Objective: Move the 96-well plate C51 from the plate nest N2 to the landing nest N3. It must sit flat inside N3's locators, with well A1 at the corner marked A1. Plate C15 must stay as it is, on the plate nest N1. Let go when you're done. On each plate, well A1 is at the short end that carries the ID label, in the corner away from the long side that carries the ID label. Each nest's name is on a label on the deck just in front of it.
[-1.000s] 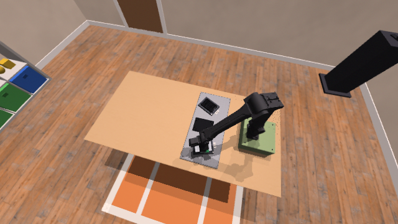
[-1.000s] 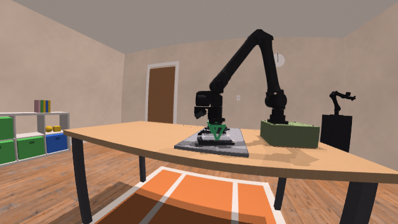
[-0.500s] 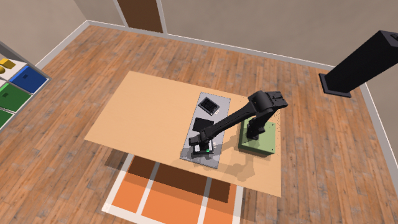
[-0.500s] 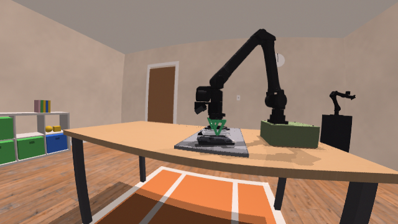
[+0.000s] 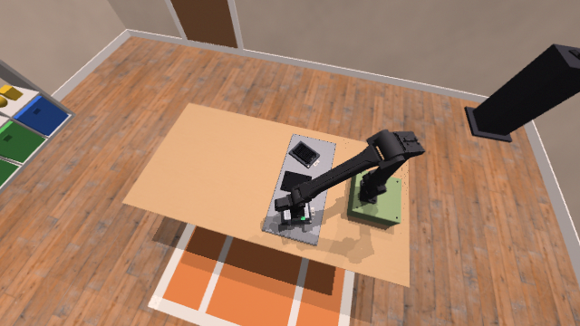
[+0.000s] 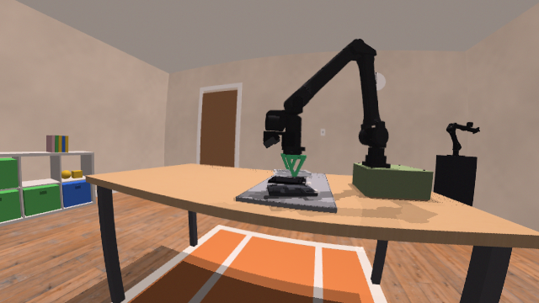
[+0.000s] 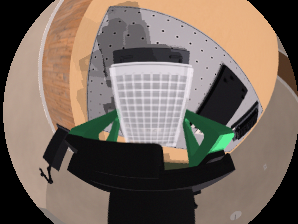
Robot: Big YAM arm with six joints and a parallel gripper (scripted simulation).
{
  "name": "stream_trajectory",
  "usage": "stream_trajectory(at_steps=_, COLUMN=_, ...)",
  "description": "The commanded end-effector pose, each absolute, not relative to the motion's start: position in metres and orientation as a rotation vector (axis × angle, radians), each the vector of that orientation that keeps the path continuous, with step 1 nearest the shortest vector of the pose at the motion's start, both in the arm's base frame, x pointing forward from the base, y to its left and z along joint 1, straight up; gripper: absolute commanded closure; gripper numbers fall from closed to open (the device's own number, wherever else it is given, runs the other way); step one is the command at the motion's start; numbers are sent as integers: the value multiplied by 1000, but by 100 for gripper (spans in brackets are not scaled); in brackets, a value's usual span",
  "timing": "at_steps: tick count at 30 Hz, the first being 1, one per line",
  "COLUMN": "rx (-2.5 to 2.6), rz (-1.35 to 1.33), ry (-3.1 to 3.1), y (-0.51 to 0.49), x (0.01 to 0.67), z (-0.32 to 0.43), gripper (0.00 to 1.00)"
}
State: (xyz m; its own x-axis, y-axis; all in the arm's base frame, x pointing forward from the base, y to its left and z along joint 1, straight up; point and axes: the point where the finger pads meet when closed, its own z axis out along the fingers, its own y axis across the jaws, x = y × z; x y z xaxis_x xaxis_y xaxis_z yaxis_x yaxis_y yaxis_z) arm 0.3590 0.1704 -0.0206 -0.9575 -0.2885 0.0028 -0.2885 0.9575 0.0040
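My gripper [image 5: 296, 216] is over the near end of the grey deck [image 5: 299, 181]. Its green fingers are shut on the long sides of the pale 96-well plate C51 [image 7: 152, 103]. In the exterior view the gripper [image 6: 293, 165] holds the plate [image 6: 289, 172] level, a little above the deck. A black nest [image 7: 152, 56] shows under the plate's far end. An empty black nest [image 5: 294, 180] lies at the deck's middle, seen to the right in the wrist view [image 7: 222, 99]. A dark plate [image 5: 304, 153], taken as C15, sits at the deck's far end. The labels are too small to read.
The arm's green base block [image 5: 375, 200] stands on the table to the right of the deck. A black pedestal [image 6: 455, 177] stands beyond the table. A shelf with bins [image 6: 38, 185] is at the far left.
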Motion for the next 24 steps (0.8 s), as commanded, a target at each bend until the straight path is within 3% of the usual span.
stream_trajectory(at_steps=1, rx=448, rz=-37, ry=-3180, y=180, x=385, z=14, gripper=100)
stream_trajectory(at_steps=24, rx=460, rz=-25, ry=-3150, y=177, x=374, z=23, gripper=100)
